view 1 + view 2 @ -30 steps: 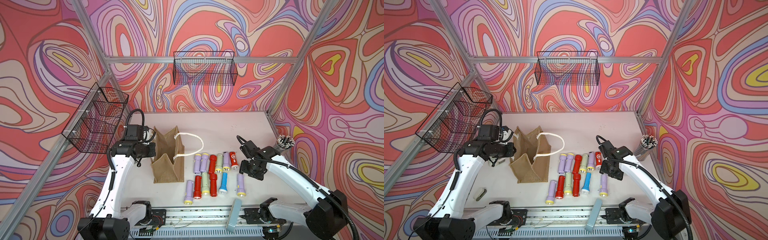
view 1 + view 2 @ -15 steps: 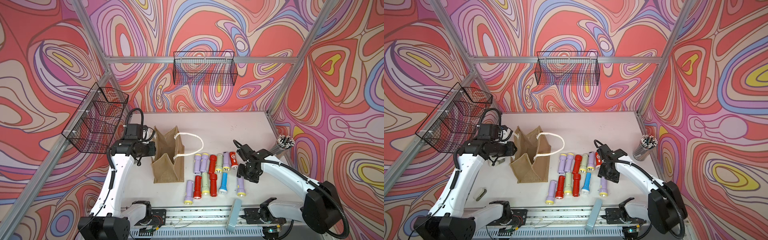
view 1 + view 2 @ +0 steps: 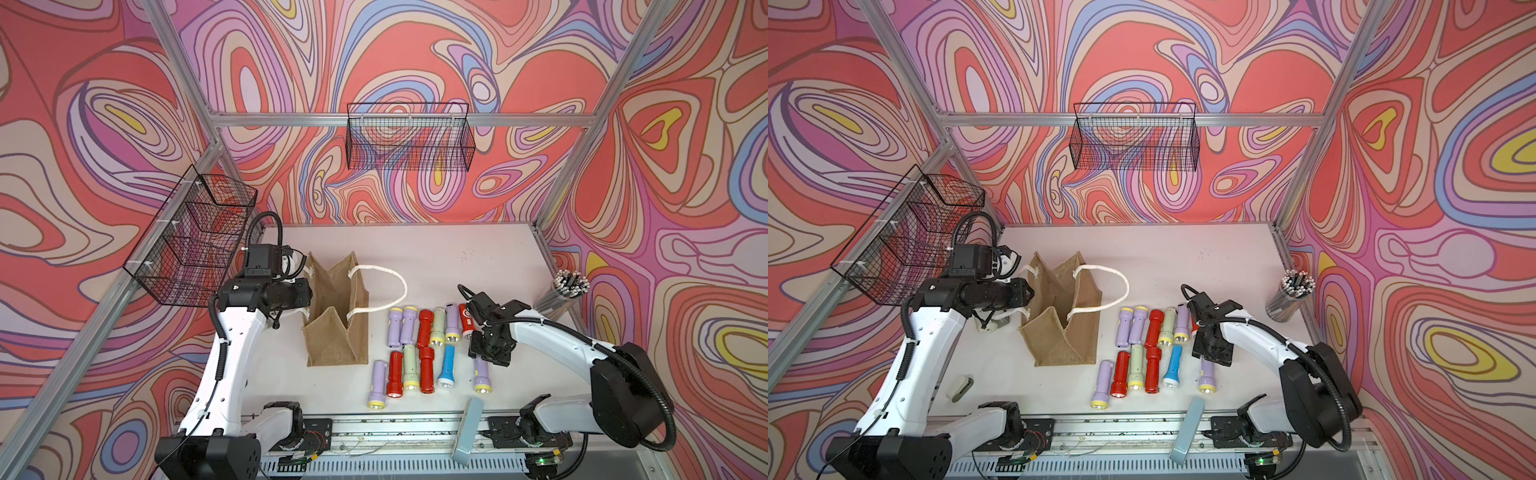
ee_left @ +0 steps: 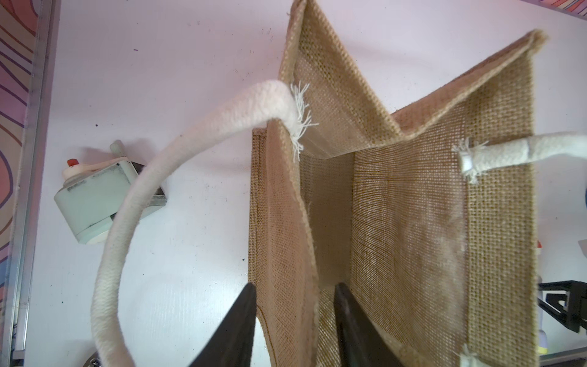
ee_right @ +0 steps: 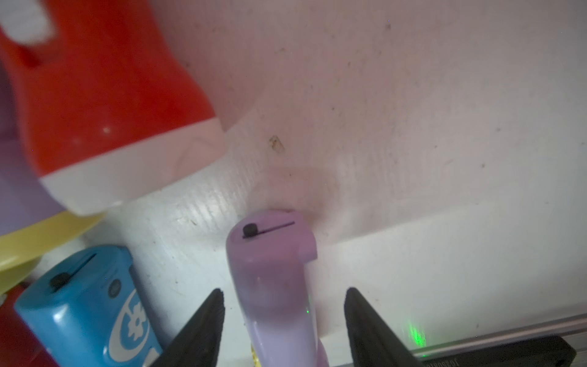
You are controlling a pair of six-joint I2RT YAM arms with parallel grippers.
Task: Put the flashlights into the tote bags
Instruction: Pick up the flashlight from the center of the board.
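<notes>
**1. End effector state.** The right gripper [image 5: 282, 290] is standing with its jaws apart, one fingertip on either side of a lilac flashlight [image 5: 273, 270]. A gap is showing on both sides, so nothing is being gripped. The left gripper [image 4: 294, 286] is likewise standing with its jaws apart. It is straddling the wall of the burlap tote bag [image 4: 413, 222] that faces the left arm, without pinching it.

**2. Governing relation.** The lilac flashlight is lying flat on the table [image 3: 415, 249], directly beneath the right gripper.
- Its long axis is running across the line joining the two fingertips, so the jaws are facing the sides of the barrel.
- The tail end is projecting just past the fingertips. The yellow-ringed head is showing on the base side of the gripper in both top views.
- The tote bag is standing upright with its mouth open, off to this gripper's left, at the left end of both rows of flashlights [image 3: 424, 328].
- The right arm is the nearer one for the pick, and the left arm is the one at the bag.

**3. Count.**
- Twelve flashlights are lying on the table in two rows of six: five lilac, four red, two pale green and one blue. None is showing inside the bag.
- One tote bag is standing by, with two white rope handles [image 3: 404, 286].
- Two black wire baskets [image 3: 409, 141] are hanging on the walls.
- One clear cup [image 3: 555, 299] of grey rods is standing well apart from the right gripper.
</notes>
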